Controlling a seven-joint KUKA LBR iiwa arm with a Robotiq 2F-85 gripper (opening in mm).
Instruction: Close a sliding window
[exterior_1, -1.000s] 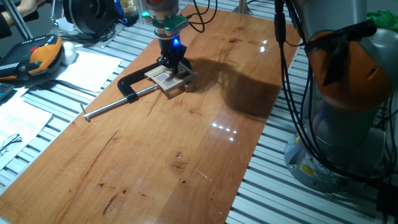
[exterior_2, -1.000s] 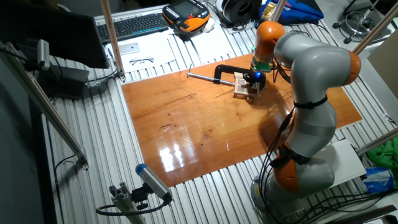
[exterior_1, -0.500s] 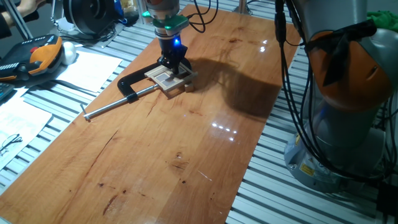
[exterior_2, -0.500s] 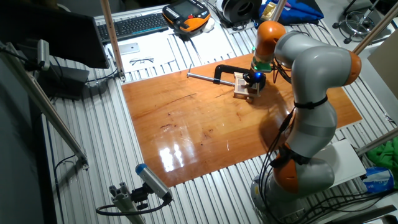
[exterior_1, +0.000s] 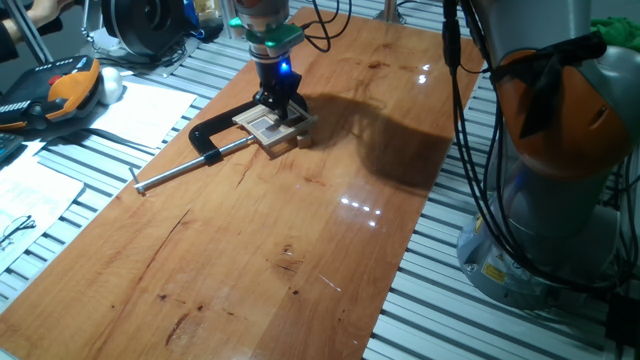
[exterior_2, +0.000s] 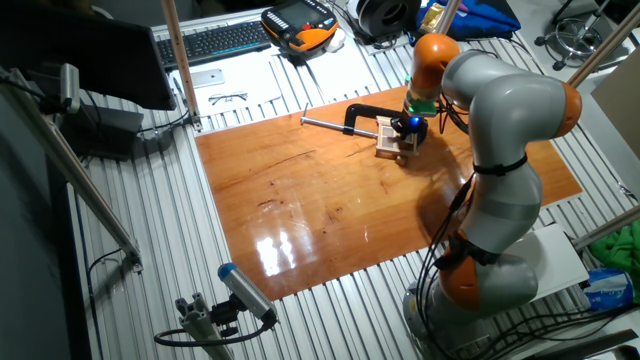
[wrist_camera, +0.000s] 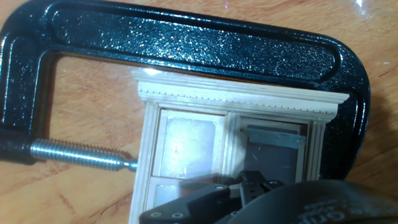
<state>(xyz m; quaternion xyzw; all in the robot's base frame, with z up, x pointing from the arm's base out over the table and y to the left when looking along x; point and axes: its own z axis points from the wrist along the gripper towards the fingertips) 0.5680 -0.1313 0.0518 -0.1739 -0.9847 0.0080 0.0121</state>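
The sliding window (exterior_1: 267, 126) is a small pale wood frame lying flat on the wooden table, held in a black C-clamp (exterior_1: 213, 136). My gripper (exterior_1: 280, 104) stands upright right over the window's far side, its tips down at the frame. In the other fixed view the gripper (exterior_2: 409, 131) sits on the window (exterior_2: 388, 136). The hand view shows the window (wrist_camera: 186, 146) close up with two panes side by side. A grey bar lies in the right pane. My gripper (wrist_camera: 254, 182) is a dark blurred mass at the bottom edge. Its jaw gap is hidden.
The clamp's steel screw rod (exterior_1: 180, 169) reaches out left of the window. The clamp's black bow (wrist_camera: 186, 38) wraps the window's top and right side. Papers (exterior_1: 140, 110) and an orange-black pendant (exterior_1: 62, 88) lie off the table's left. The robot base (exterior_1: 560, 150) stands at right.
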